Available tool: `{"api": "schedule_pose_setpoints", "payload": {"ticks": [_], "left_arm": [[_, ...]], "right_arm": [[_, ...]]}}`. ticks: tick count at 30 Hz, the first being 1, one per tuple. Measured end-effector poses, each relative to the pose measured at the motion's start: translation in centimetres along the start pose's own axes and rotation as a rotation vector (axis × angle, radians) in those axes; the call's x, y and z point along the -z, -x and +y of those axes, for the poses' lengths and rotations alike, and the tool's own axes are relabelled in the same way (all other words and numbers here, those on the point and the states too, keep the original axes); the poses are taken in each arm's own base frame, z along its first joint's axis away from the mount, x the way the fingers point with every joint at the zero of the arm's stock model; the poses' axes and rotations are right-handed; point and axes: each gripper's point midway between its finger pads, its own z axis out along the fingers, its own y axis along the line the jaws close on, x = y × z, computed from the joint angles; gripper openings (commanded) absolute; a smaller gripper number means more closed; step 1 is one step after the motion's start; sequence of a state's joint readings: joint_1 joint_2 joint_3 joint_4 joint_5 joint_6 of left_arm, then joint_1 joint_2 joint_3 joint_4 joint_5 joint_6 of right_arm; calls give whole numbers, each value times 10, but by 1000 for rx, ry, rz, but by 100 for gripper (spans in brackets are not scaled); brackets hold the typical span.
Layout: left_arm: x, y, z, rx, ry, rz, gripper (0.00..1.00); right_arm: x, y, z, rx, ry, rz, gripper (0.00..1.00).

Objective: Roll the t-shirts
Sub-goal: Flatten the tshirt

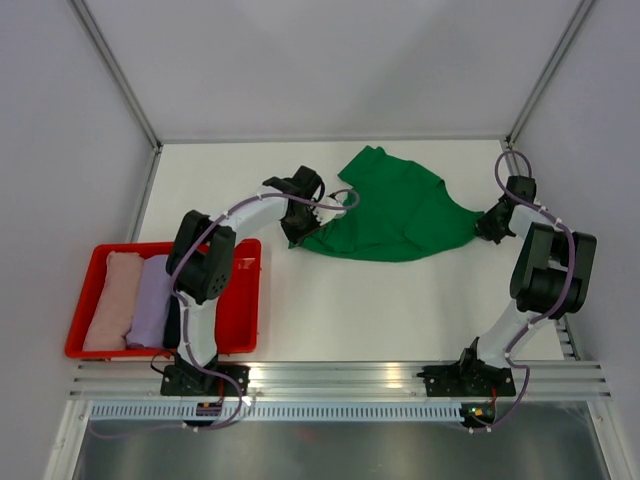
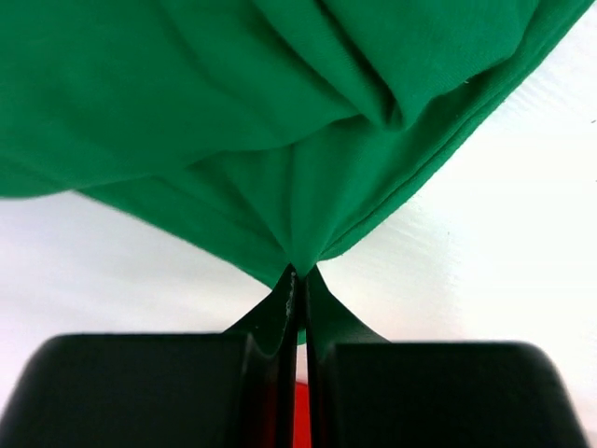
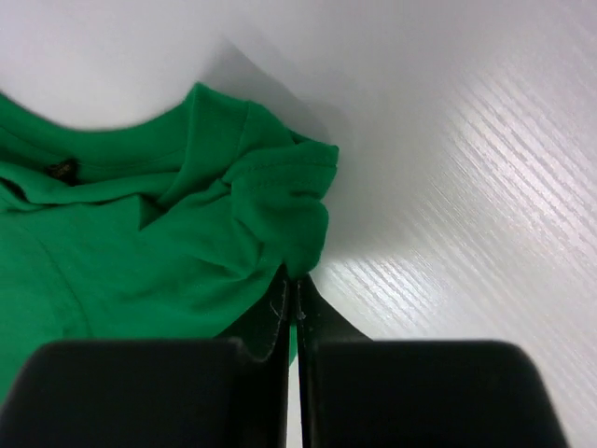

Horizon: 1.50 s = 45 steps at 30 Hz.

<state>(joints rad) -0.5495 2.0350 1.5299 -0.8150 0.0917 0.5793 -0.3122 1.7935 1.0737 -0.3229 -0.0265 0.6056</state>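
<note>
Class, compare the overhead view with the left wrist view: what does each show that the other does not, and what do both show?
Only overhead: a pink shirt and a lavender shirt in the red tray, plus the right end effector. Only the left wrist: up close, the left end effector shut on a pinched fold of cloth. Both: the green t-shirt on the white table, and at least a bit of the red tray.
</note>
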Motion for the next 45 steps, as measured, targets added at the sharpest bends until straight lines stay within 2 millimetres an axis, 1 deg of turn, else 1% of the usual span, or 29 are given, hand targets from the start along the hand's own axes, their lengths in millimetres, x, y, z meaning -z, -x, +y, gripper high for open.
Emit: {"api": "schedule_pose_setpoints", "payload": {"ticks": [2,4,5,6,7,8,9,10,12,15,17,20,21,22,23,24,26,27,29,31,33,35,37,38,39,40,41,43,45], "left_arm": [[13,5,5,29,21,-34,2],[33,12,14,59,51,-83,2],[55,22,23,70,88,-137,2],[62,23,27,76,102,-153,2],[80,28,33,80,132,-190,2],[104,35,40,80,170,-237,2],[121,39,44,79,201,-270,2],[149,45,48,76,245,-325,2],[189,50,47,66,301,-401,2],[253,49,40,53,397,-511,2],[296,47,37,46,469,-577,2],[351,43,34,43,564,-669,2],[368,42,32,43,591,-698,2],[383,40,31,44,619,-722,2],[395,38,30,46,643,-744,2],[402,36,29,47,655,-754,2],[408,34,28,46,670,-763,2],[408,35,29,45,672,-761,2],[397,39,37,44,672,-734,2],[381,48,52,49,664,-694,2],[360,61,75,65,653,-653,2],[346,81,108,87,662,-634,2],[342,100,146,120,704,-640,2],[341,106,161,134,727,-649,2],[342,113,182,156,761,-665,2],[342,116,197,173,791,-678,2],[342,116,208,189,815,-682,2],[343,112,220,216,847,-685,2],[352,110,228,234,878,-712,2]], "right_arm": [[4,6,4,2,7,-12,1],[19,19,13,9,28,-44,0],[28,26,18,14,40,-66,0],[43,36,25,21,61,-98,0],[63,49,34,29,88,-142,0],[87,62,43,36,118,-191,0],[115,76,53,42,155,-254,0],[148,90,63,47,198,-324,0],[228,116,82,53,304,-490,0],[347,133,97,62,446,-711,0],[413,135,101,70,515,-821,0],[485,131,102,81,599,-934,0],[501,128,103,87,623,-955,0],[511,125,103,90,639,-970,0],[516,124,104,96,650,-972,0],[516,123,105,99,653,-966,0],[501,123,106,103,637,-926,0],[490,125,108,105,629,-902,0],[464,129,113,101,607,-846,0],[426,137,120,86,581,-776,0],[386,150,130,61,566,-715,0],[344,164,142,35,555,-655,0],[304,179,156,14,537,-594,0],[293,188,165,11,540,-582,0],[279,196,176,10,543,-566,0],[269,205,189,13,555,-556,0],[266,214,204,19,578,-554,0],[272,229,235,44,643,-572,0],[287,236,249,62,687,-600,0]]}}
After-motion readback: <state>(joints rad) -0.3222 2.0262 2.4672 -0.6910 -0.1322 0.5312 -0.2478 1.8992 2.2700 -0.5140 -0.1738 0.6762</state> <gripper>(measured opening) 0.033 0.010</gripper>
